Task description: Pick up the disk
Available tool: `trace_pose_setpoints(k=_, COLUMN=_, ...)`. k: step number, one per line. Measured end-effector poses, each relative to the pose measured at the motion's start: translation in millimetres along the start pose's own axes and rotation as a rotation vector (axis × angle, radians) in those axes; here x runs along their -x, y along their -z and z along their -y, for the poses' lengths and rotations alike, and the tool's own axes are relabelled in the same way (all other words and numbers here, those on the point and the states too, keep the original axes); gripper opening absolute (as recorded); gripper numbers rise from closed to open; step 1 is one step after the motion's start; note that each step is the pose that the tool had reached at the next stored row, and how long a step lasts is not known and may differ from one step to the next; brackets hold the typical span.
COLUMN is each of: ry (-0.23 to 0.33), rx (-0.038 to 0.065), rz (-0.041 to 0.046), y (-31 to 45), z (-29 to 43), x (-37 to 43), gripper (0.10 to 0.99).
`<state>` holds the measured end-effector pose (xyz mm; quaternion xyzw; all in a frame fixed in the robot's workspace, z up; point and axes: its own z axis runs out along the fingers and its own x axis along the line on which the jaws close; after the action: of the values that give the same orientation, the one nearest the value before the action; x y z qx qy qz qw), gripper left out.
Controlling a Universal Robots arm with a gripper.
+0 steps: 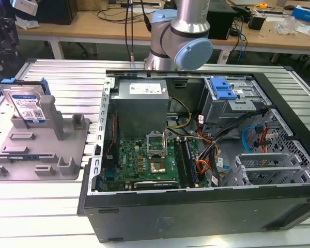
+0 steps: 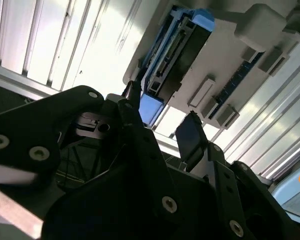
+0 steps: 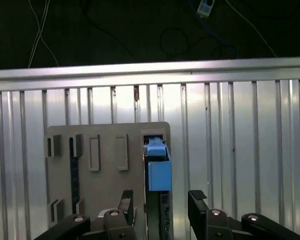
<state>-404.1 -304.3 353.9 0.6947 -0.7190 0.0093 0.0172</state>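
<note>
While black end effector hangs released over flat silver metal disk, standing upright in grey plastic holder on ribbed worktop: off-centre grip could clip blue rail, jam disk.

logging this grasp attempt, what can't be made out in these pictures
1. Exterior view: lower part of the disk hidden behind the grey holder.
2. Exterior view: the arm cut off by the top edge.
3. Second wrist view: one end of the disk hidden behind a finger of the open tool.
</note>
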Motion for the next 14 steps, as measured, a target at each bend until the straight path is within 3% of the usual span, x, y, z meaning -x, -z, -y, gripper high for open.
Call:
trace_pose_setpoints(k=3, ry=0.0, rx=0.0, rz=0.0, y=-0.9, z=-1.3, x=-0.1, gripper=0.557)
trace_pose_setpoints(k=6, ry=0.001, rx=0.0, rz=0.0001, y=-3.6, z=-11.7, x=-0.4, gripper=0.557)
trace_pose_setpoints(k=14, ry=0.006, rx=0.0, rz=0.0001, y=-18.4, z=-12.1, x=0.0, gripper=0.557)
